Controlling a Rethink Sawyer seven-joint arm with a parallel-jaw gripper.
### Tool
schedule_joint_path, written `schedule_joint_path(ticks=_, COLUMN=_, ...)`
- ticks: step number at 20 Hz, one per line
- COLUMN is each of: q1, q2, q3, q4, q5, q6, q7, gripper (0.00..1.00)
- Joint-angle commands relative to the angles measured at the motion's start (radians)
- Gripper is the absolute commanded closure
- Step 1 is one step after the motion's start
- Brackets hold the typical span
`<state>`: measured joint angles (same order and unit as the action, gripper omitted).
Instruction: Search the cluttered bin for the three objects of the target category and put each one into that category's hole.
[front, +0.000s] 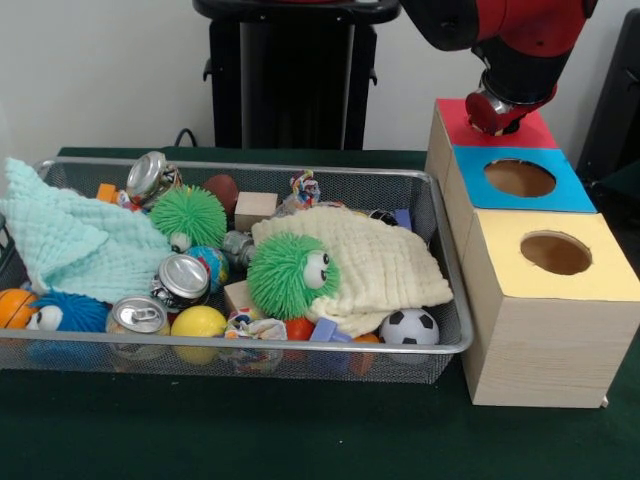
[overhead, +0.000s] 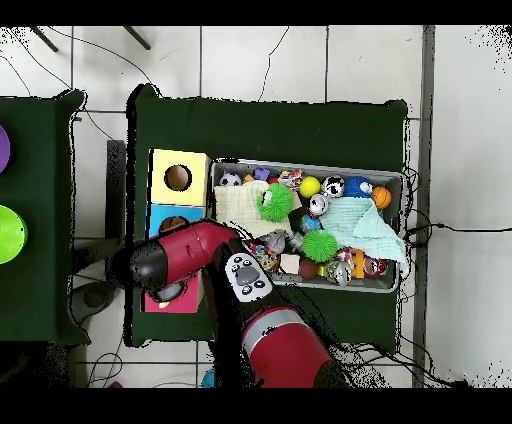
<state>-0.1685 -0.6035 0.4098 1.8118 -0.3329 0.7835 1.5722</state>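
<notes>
The wire mesh bin fills the left and middle of the table and is full of clutter; it also shows in the overhead view. No yellow duck toy shows in it; it is hidden or out of view. My gripper hangs over the far red-topped box, right of the bin. The arm's end hides how it stands. In the overhead view the gripper is above the red box, beside the blue box.
Three light-wood boxes stand in a row: red, blue and yellow, each blue and yellow top with a round hole. The bin holds two green puffer toys, cream cloth, mint cloth, cans, a yellow ball, a soccer ball.
</notes>
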Motion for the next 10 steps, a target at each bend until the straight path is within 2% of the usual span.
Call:
schedule_joint_path(ticks=1, q1=-0.024, q2=0.017, q3=-0.025, q4=-0.140, q5=-0.069, q6=-0.095, q7=0.045, gripper=0.00)
schedule_joint_path(ticks=10, q1=-0.032, q2=0.003, q3=-0.017, q4=-0.135, q5=-0.069, q6=-0.053, q7=0.028, gripper=0.00)
